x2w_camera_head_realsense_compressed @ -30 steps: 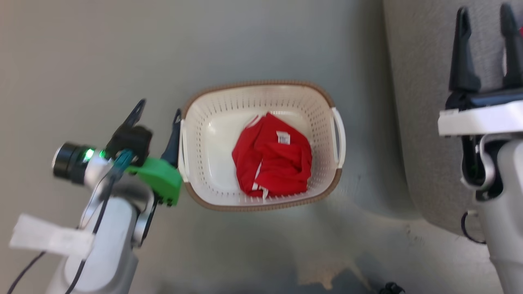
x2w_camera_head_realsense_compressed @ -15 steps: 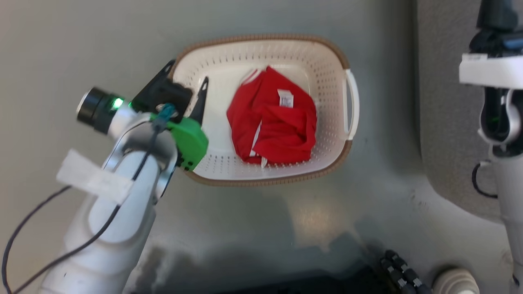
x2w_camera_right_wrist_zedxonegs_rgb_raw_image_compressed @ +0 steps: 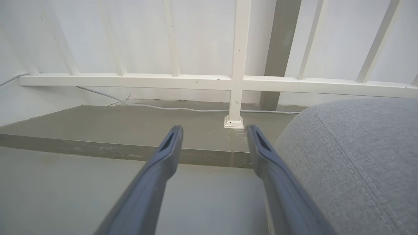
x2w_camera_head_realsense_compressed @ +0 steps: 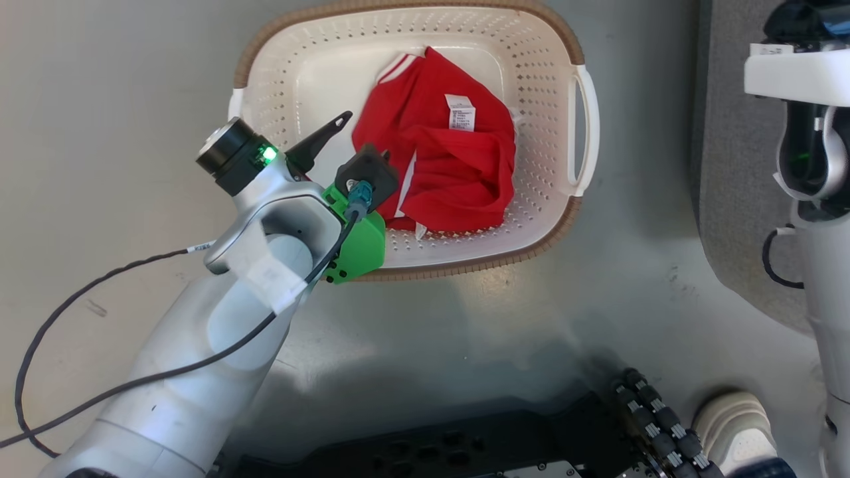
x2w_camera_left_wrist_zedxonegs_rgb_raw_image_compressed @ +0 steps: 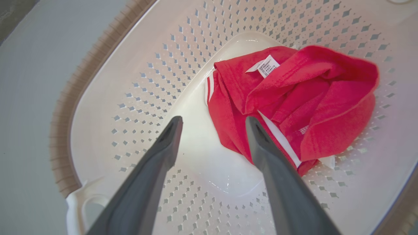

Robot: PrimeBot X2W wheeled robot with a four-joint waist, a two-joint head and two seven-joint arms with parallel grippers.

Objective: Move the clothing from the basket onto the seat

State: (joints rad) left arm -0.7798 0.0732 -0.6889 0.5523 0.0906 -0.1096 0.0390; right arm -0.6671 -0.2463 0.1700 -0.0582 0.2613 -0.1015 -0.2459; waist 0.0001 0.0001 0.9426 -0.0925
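White railing [x2w_camera_right_wrist_zedxonegs_rgb_raw_image_compressed: 130, 80] and cable [x2w_camera_right_wrist_zedxonegs_rgb_raw_image_compressed: 183, 108] beyond seat [x2w_camera_right_wrist_zedxonegs_rgb_raw_image_compressed: 359, 156], 1 pale shoe [x2w_camera_head_realsense_compressed: 730, 428] on floor [x2w_camera_head_realsense_compressed: 99, 99]

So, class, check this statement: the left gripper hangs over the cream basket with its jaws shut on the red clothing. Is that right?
Not quite. The left gripper does hang over the cream basket, but its jaws stand open, not shut on the red clothing, which lies unheld in the basket. The left wrist view shows this.

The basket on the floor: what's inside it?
Crumpled red clothing with white stripes and a tag lies on the bottom of the basket; the open left gripper reaches in at its edge. Anything beneath the heap is covered.
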